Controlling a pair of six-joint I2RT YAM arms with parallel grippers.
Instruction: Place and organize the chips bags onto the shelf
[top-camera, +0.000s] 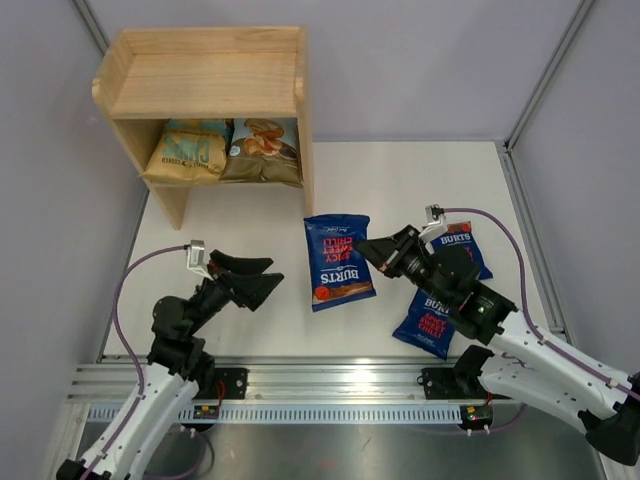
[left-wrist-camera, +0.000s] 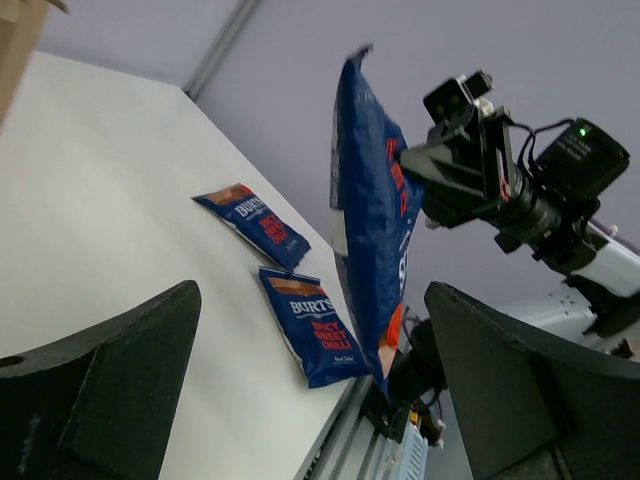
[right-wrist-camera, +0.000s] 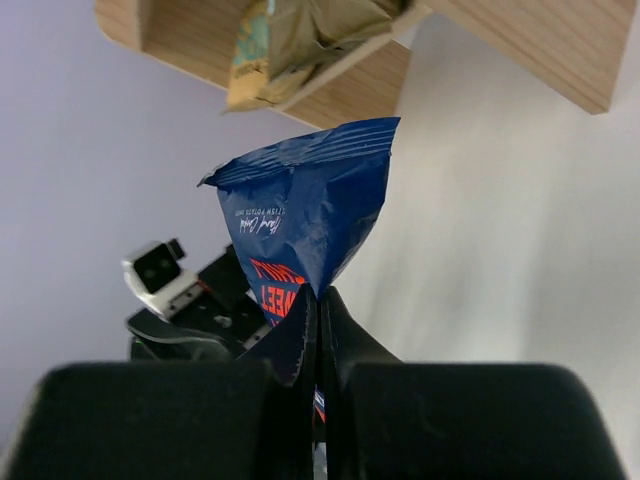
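A white table (top-camera: 250, 215) fills the middle of the top view; plain lilac-grey walls (top-camera: 430, 60) stand on three sides of it; a thin metal post (top-camera: 545, 75) runs up the back right corner, another (top-camera: 90, 25) the back left; grey trim (top-camera: 513, 180) borders the table's right side; an aluminium rail (top-camera: 330, 385) lies along the near edge, with a pale toothed strip (top-camera: 330, 412) just below it; lowest, a dull steel sheet (top-camera: 330, 455).

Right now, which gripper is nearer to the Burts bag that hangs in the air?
Right. The right gripper is shut on the edge of the hanging Burts bag; the left gripper stands open on its other side, apart.
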